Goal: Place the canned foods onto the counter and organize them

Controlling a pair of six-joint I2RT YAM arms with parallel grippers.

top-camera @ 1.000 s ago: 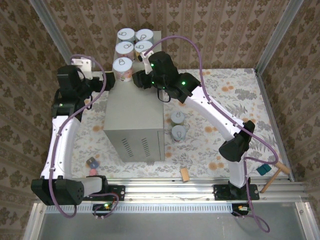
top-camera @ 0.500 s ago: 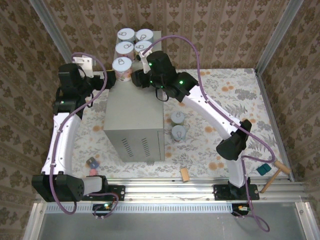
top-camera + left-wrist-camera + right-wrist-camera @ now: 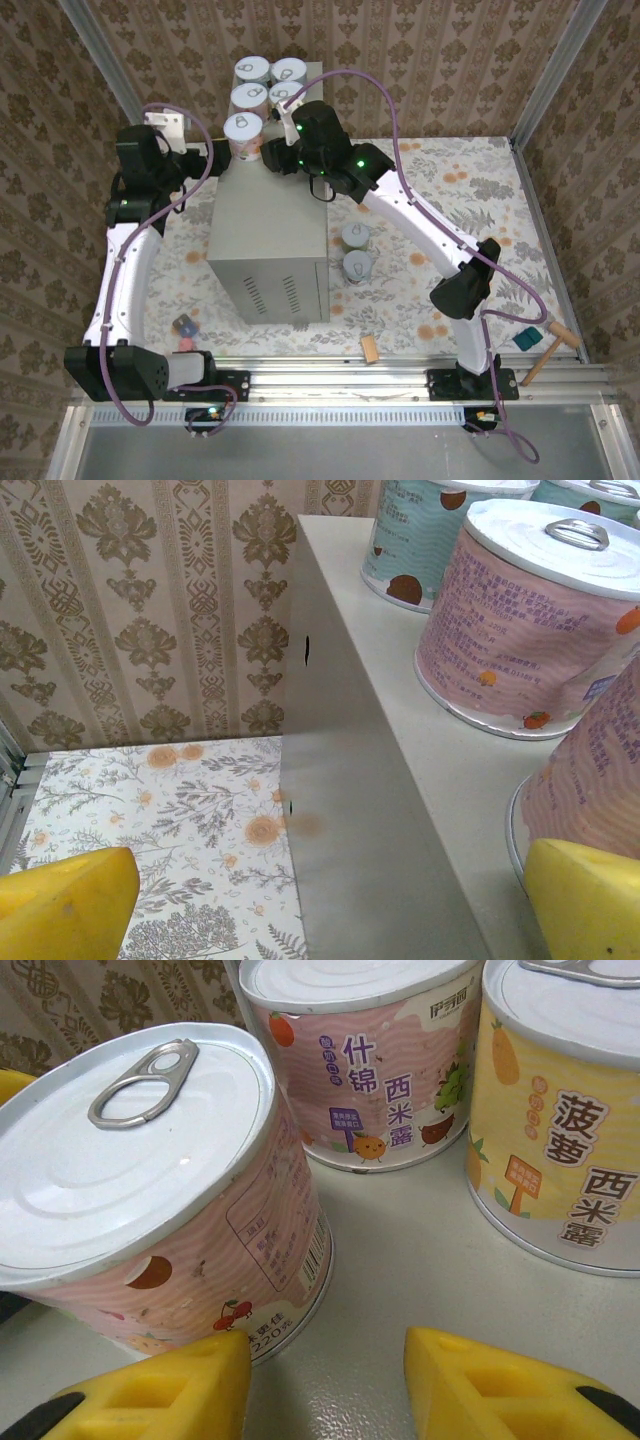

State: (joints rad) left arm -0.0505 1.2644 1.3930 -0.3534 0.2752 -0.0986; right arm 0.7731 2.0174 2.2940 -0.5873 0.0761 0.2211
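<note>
The counter (image 3: 270, 235) is a tall grey box on the floral floor. Several cans stand at its far end: a pink one (image 3: 244, 128) nearest, with others (image 3: 251, 70) behind. Two more cans (image 3: 356, 237) (image 3: 357, 267) stand on the floor to its right. My right gripper (image 3: 325, 1370) hovers low over the counter top, open, with nothing in the gap; its left fingertip (image 3: 170, 1385) touches the base of the pink can (image 3: 150, 1200). A pink can (image 3: 370, 1050) and a yellow can (image 3: 565, 1110) stand beyond. My left gripper (image 3: 330, 915) is open and straddles the counter's left edge (image 3: 340, 810), one fingertip (image 3: 585, 895) against a pink can (image 3: 590, 790).
Patterned walls close in the floor at the back and sides. Small blocks (image 3: 185, 325) lie near the front left, a wooden block (image 3: 370, 350) at the front middle, and a teal block (image 3: 525, 340) with a wooden mallet (image 3: 548, 355) at the front right. A metal rail (image 3: 340, 380) runs along the near edge.
Both arms have crept slightly towards the counter's far end. The nearest pink can sits a touch farther back. Neither gripper's jaws have changed.
</note>
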